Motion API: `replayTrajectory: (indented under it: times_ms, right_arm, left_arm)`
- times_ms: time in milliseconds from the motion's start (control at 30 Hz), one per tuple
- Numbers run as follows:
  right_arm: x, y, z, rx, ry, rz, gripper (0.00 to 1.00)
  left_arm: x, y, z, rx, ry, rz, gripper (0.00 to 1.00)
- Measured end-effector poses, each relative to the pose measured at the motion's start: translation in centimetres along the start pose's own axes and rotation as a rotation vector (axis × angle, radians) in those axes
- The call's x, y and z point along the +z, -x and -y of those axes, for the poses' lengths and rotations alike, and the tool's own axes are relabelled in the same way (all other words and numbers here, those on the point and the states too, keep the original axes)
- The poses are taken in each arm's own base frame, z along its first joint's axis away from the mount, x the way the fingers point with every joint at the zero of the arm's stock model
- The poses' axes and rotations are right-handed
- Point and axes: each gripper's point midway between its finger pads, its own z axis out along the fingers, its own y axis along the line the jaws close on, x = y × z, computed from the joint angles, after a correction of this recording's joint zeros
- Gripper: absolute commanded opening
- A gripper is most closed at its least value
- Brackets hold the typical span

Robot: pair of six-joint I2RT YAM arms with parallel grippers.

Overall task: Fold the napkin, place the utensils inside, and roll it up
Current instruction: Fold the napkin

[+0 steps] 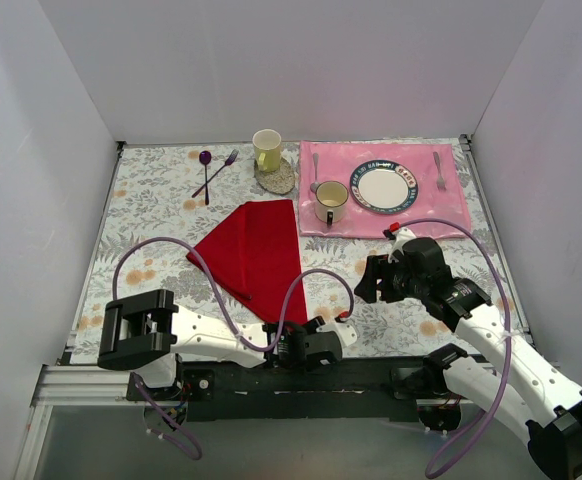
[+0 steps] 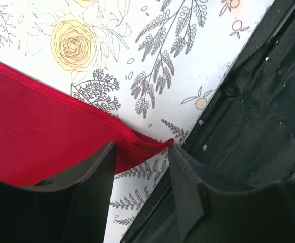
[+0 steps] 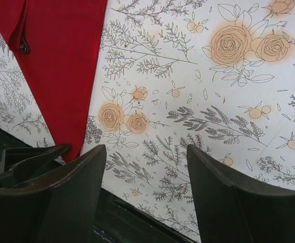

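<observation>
Folding seems in hand: the left gripper [image 2: 142, 148] is straddling with parted jaws the near corner of the bright red cloth napkin [image 1: 254, 245] on the flowery tablecloth [image 1: 151, 200], likely needing a pinch next, while the right gripper [image 3: 146, 148] is hovering open.

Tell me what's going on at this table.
A two-arm robot is working on a red napkin, which lies folded on the flowered tablecloth. The left tool straddles its near corner, jaws apart, nothing gripped yet. The right tool hangs open over bare cloth beside it, holding nothing.
</observation>
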Motion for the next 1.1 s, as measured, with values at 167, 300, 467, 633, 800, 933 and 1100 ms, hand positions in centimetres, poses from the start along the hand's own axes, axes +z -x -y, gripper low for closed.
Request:
replayTrajectory:
  times_ms: [167,300,467,633,800,933,1100]
  right_arm:
    - [0.0,-0.1,-0.1,0.001,0.008,-0.003,0.73]
    - [0.2,-0.5,0.0,0.003,0.010,-0.014,0.73]
    - [0.5,-0.8,-0.1,0.007,0.016,-0.032,0.73]
    - [1.0,-0.9,-0.2,0.009,0.027,-0.049,0.73]
    - [1.7,-1.1,-0.4,0.013,0.044,-0.068,0.73]
    - [2.0,-1.0,-0.7,0.014,0.061,-0.075,0.73]
    - [2.3,-1.1,-1.0,0.015,0.078,-0.085,0.73]
  left_arm:
    - [0.5,0.5,-0.1,-0.013,0.024,0.015,0.22]
    - [0.7,0.6,-0.8,-0.042,0.070,0.021,0.03]
    - [0.3,1.3,-3.2,-0.168,0.122,0.038,0.00]
    - [-3.2,5.8,-11.1,-0.543,0.108,0.197,0.00]
    - [-8.2,9.0,-18.9,-0.835,0.085,0.426,0.00]
    - [-8.6,8.8,-21.6,-0.943,0.064,0.453,0.00]
    - [-7.9,6.8,-24.5,-1.080,0.076,0.424,0.00]
